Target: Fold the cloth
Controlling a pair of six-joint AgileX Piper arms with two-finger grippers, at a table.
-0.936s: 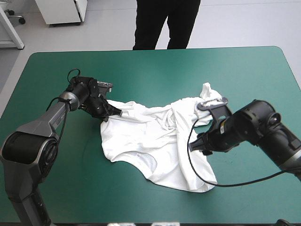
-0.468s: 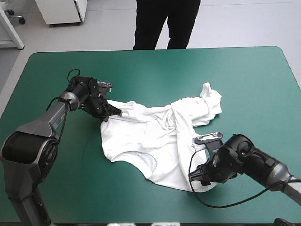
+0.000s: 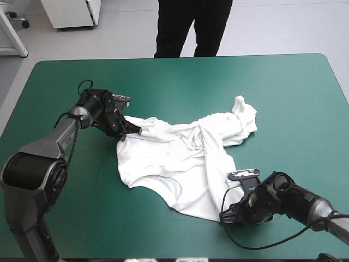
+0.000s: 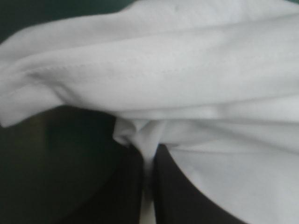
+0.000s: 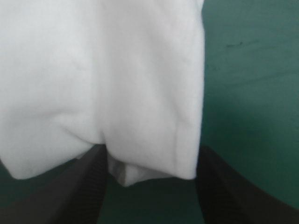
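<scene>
On teal-green cover (image 3: 272, 93) — crumpled white T-shirt (image 3: 174, 158), soft creased folds.

The counter (image 3: 305, 87) is carrying a teal-green cover (image 3: 180, 82) that is running out to its far edge, where both corners are rounding off. In the right wrist view the cover is showing a faint dark streak (image 5: 233, 45).

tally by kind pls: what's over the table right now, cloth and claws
T-shirt: 1 (white, crumpled)
Black claws: 2 (left claw, right claw)
Total: 3
</scene>
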